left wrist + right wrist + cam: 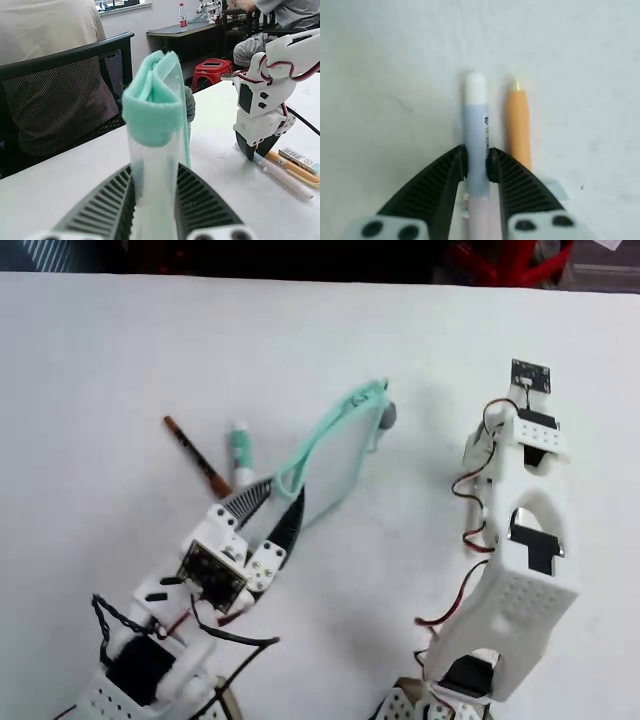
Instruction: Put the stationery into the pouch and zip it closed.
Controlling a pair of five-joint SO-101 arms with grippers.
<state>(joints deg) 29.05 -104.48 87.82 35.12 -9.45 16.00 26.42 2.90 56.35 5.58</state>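
Two end effectors, both clamped: the left end effector (155, 172) pinches the mint-green pouch (335, 455) at the centre of the high view, and the right end effector (477, 152) grips a white pen (476, 125) beside an orange pen (519, 125) on the surface (390, 75).

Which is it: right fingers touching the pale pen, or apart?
Touching. The right wrist view shows both fingers pressed against the sides of the pale pen.

Bare table (120, 360) far side, lifted pouch (335, 455) (tilted) crowding marker (240, 450)
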